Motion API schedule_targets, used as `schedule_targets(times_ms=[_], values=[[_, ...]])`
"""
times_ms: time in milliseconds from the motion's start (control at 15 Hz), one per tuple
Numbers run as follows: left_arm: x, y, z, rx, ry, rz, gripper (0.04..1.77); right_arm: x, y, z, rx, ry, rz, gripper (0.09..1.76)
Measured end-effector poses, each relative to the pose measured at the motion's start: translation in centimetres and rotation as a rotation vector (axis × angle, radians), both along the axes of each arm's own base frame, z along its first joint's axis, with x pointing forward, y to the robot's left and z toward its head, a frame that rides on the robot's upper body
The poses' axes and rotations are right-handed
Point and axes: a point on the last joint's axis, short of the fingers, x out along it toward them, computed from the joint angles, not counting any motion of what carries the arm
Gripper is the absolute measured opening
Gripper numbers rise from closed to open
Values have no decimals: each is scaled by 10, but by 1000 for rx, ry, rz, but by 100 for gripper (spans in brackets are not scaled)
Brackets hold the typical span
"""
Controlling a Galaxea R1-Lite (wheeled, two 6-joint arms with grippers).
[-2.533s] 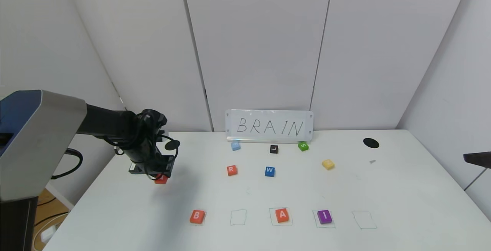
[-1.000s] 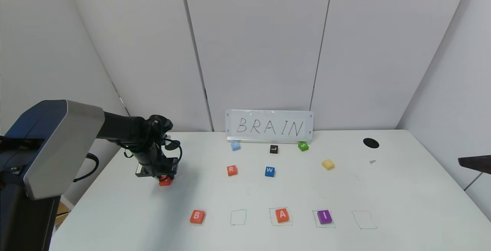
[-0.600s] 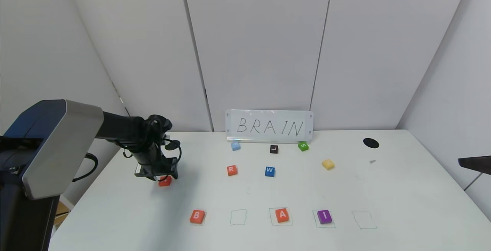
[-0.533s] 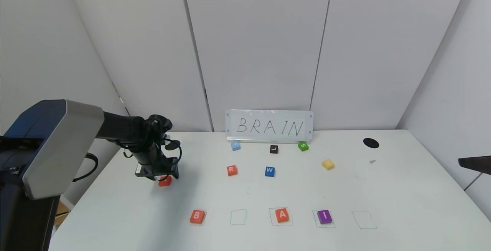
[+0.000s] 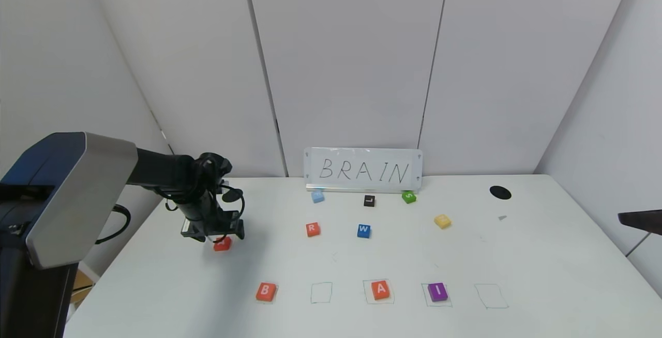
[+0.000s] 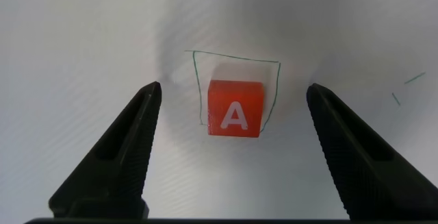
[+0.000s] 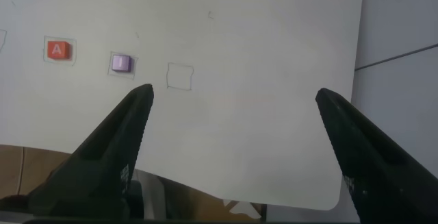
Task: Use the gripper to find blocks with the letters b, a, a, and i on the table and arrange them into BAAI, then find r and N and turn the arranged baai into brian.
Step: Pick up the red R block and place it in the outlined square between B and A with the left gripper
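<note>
Left gripper (image 5: 221,237) over a spare orange-red square block lettered A (image 5: 222,244), jaws spread.

The A block lies free on the large white table (image 5: 543,255) inside a pen-drawn square at the left, between the open jaws and touching neither. Front row: orange-red B block (image 5: 265,291), an empty outline (image 5: 321,292), second orange-red A block (image 5: 380,289), purple I block (image 5: 438,292), another empty outline (image 5: 491,295). Orange-red R block (image 5: 312,229) and yellow N block (image 5: 442,220) wait mid-table. Step judged: swapping letters for BRAIN. Next calls for lifting clear and fetching the R block to the gap. Right gripper (image 7: 233,114) parked at the right edge, jaws spread.
</note>
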Motion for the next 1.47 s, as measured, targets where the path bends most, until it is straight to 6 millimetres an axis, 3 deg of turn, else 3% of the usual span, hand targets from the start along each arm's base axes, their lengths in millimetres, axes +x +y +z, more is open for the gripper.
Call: schedule_targets(times_ms=[333,800,1067,1467], values=[[-7,-4,14,-2,19,10,161,-1,0,0,0,-3,0,171],[-20,-31,73,-73,20,122,167,-3,1,1,1,-6,9,171],[-23,-71,87,-128,-4,177,169,-4,1,2,2,-12,10,171],[-36,-128,89,-168,-13,139,170,-6,2,1,1,-14,17,171]])
